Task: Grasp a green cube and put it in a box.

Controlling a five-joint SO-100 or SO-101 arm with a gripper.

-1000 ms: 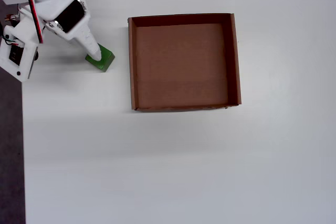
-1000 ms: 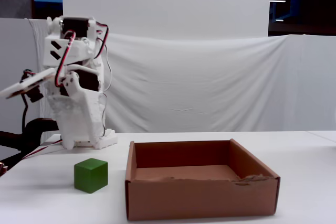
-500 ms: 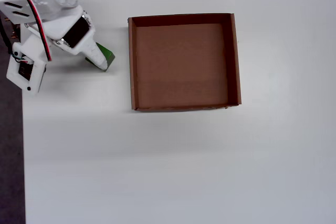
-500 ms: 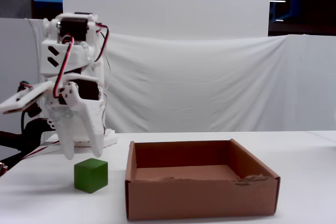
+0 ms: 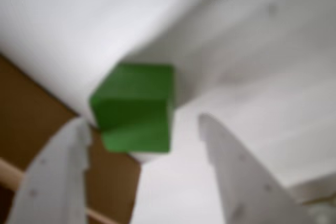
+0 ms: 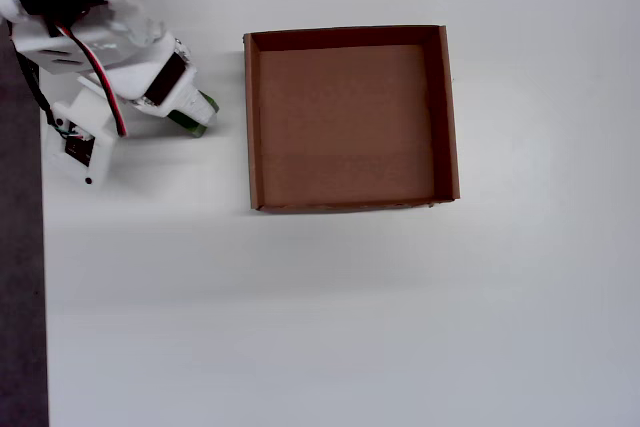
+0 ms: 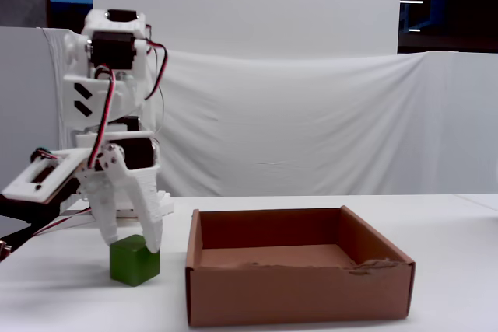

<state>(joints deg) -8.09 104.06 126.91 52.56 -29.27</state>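
My white two-finger gripper (image 7: 131, 242) stood partly open, holding nothing, its tips straddling the small bright green cube (image 7: 135, 260) so a squeeze could catch opposite faces. The cube sat on the white table (image 6: 330, 307), just beside the shallow brown cardboard box (image 7: 299, 299), which was empty.

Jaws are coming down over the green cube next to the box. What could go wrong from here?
1. In the wrist view the cube sits nearer one open jaw than the other, so closing may push or turn it rather than pinch it squarely.
2. The cube stands close to the box wall; a nudge could slide it against the cardboard.
3. The gripper must lift clear of that wall, or it may drag the box.
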